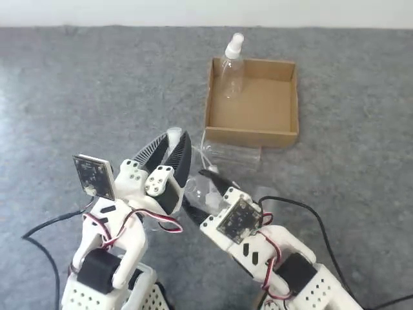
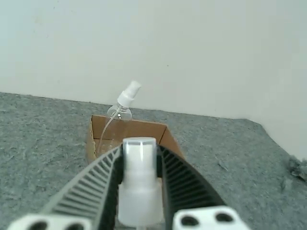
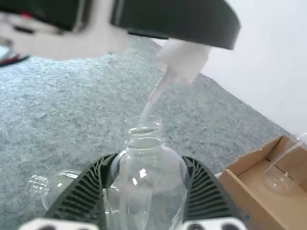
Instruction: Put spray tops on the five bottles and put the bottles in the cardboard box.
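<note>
Right gripper point(image 3: 149, 160) clamped on the upright bottle point(image 3: 146, 184), neck up, left gripper point(image 2: 139, 149) pinched shut on the spray top point(image 2: 139, 187) just above it, dip tube point(image 3: 156, 98) slanting down to the bottle mouth, so top likely needs squaring up then lowering; cardboard box point(image 1: 251, 137) sits farther off.

The worktop point(image 1: 58, 97) carries a grey, felt-like covering with a mottled, fibrous texture that fills most of the high view. A narrow strip of plain white wall point(image 1: 129, 13) runs along the top edge of that frame. In the left wrist view the pale wall takes up the upper half, and a frayed tuft point(image 2: 298, 168) of the covering sits at the right edge. The light is soft and even.
</note>
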